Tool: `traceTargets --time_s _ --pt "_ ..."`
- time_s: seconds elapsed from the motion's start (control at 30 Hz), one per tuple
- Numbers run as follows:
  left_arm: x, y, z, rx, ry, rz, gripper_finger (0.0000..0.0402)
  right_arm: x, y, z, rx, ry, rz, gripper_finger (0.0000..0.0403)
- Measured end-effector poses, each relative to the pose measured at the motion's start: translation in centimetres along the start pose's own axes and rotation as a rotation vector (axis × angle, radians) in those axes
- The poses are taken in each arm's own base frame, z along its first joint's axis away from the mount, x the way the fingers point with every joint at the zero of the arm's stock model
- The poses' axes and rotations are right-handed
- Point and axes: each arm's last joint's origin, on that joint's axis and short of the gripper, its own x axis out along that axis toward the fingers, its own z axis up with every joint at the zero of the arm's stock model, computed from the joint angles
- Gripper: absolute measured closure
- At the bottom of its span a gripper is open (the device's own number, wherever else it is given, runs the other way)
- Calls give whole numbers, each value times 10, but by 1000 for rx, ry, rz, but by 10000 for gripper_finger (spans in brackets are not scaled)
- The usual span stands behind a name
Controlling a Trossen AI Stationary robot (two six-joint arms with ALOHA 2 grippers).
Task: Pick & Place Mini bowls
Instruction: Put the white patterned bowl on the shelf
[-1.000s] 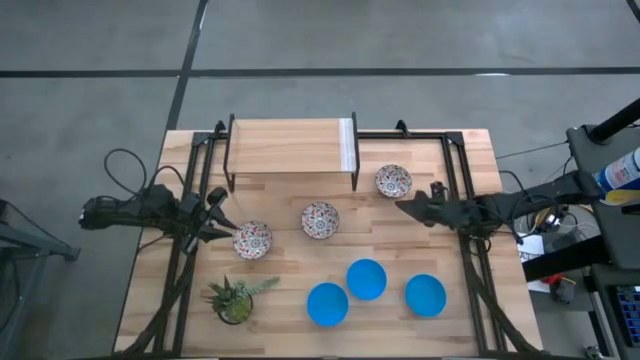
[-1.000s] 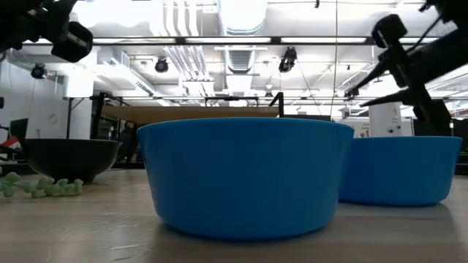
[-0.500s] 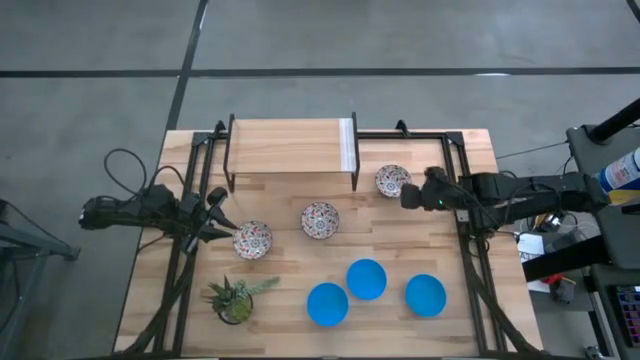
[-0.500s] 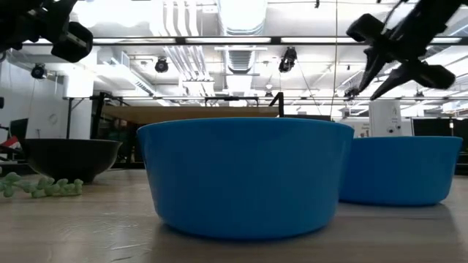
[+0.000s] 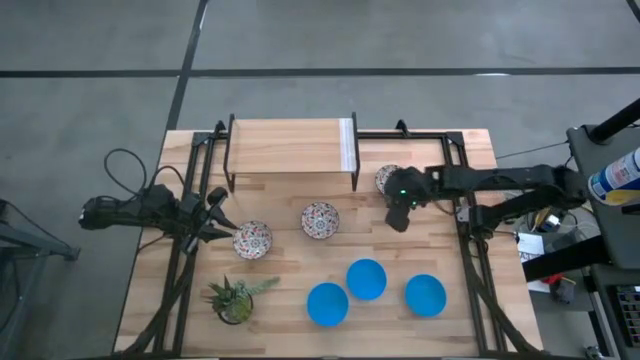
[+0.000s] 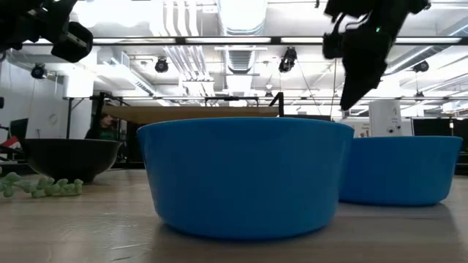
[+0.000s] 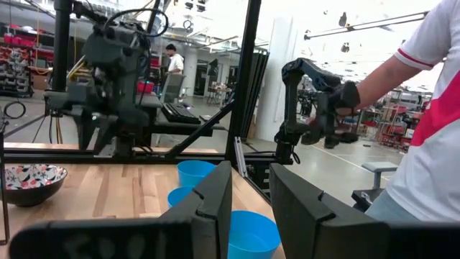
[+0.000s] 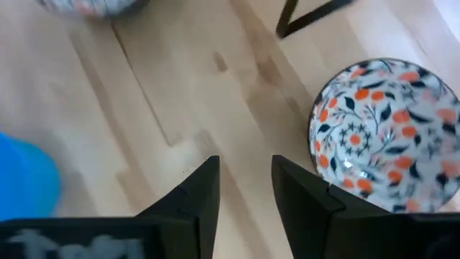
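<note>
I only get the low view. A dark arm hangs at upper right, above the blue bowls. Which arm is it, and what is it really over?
Observer: It is the right arm. Its pincer hangs over bare table beside a patterned bowl, well behind the blue bowls.
Operator: Is it holding anything?
Observer: No. The right wrist view shows its fingers apart with only table between them, and the bowl off to one side.
Operator: And the left arm?
Observer: Its pincer is open, held high above the table.
</note>
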Motion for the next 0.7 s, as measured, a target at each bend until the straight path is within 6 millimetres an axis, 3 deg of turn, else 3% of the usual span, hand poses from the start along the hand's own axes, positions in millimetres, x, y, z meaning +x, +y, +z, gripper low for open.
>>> traceTargets --time_s 0.23,0.43,0.7 --pt "0 0 0 0 0 0 312 31 1 11 -170 103 -235 289" --pt "0 0 0 0 0 0 312 53 1 13 -258 197 -251 283" --pt "0 0 0 0 1 0 312 68 -9 12 -262 262 -271 278"
